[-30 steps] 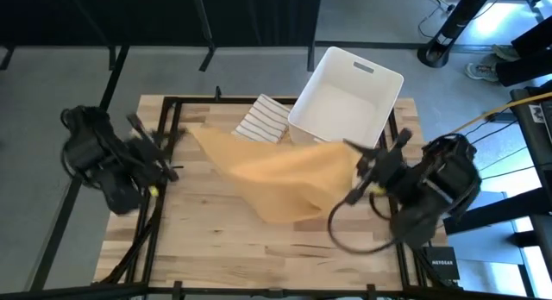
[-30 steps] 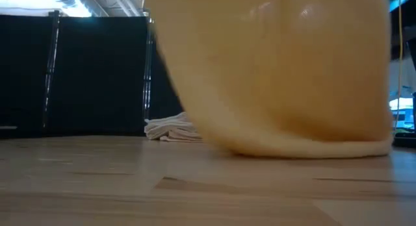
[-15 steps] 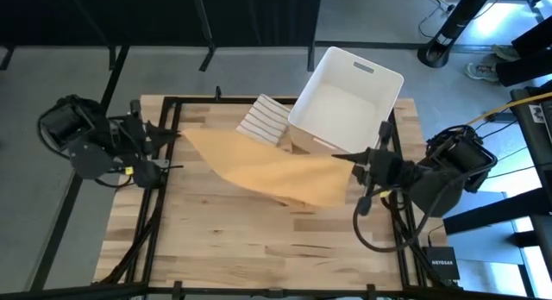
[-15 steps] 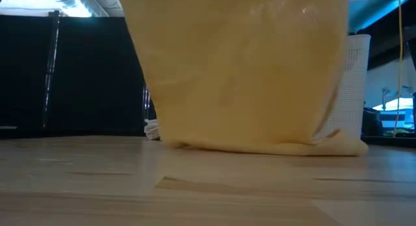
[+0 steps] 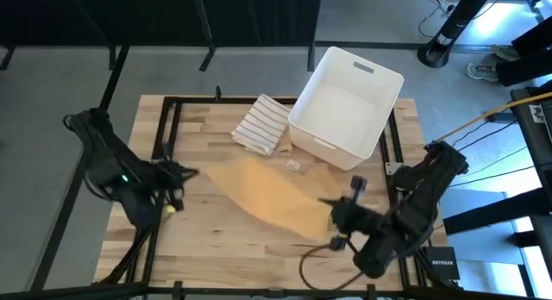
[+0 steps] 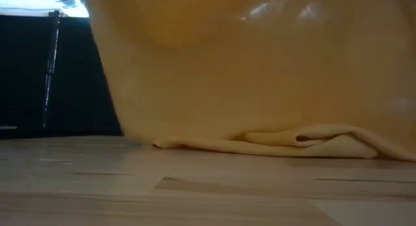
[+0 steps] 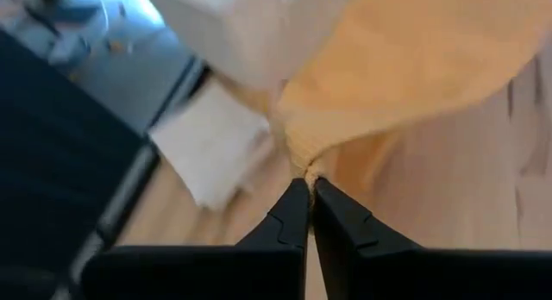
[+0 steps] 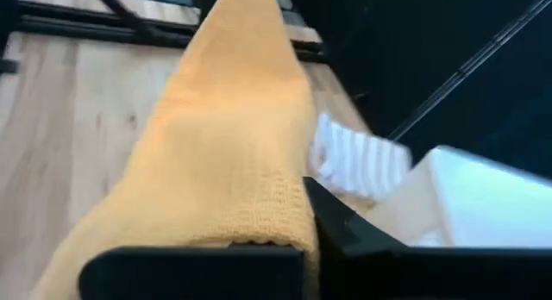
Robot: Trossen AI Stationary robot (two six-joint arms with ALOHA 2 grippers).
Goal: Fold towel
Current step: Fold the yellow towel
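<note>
The yellow towel (image 5: 267,196) stretches between my two grippers over the middle of the table. In the low view it fills most of the picture, and its lower part (image 6: 305,140) lies bunched on the wood. My left gripper (image 5: 190,172) is shut on the towel's left end, and my right gripper (image 5: 329,203) is shut on its right end near the table's front. A folded striped towel (image 5: 263,123) lies at the back next to a white bin (image 5: 347,102). My left gripper pinches a bunched corner of the towel (image 7: 307,169) between its two fingertips, coming slanting down from the table's left. The cloth fans out from the pinch and sags toward the table. My right gripper holds the towel's other end by its edge (image 8: 263,235). The cloth drapes over one finger and hides its tip; the other finger (image 8: 336,221) shows beside it. The fingers slant down from the table's right, and the towel runs away from them toward the left gripper.
The white bin stands at the back right, with its near corner close to the towel. The striped towel lies left of the bin. A black frame (image 5: 168,128) runs around the tabletop. Bare wood (image 5: 224,248) lies along the near edge.
Both grippers have come down and toward the table's near edge, still shut on the towel. The right one has travelled farther. The towel, which hung high with only its lower edge brushing the wood, has sunk, and its lower part now lies bunched on the table.
</note>
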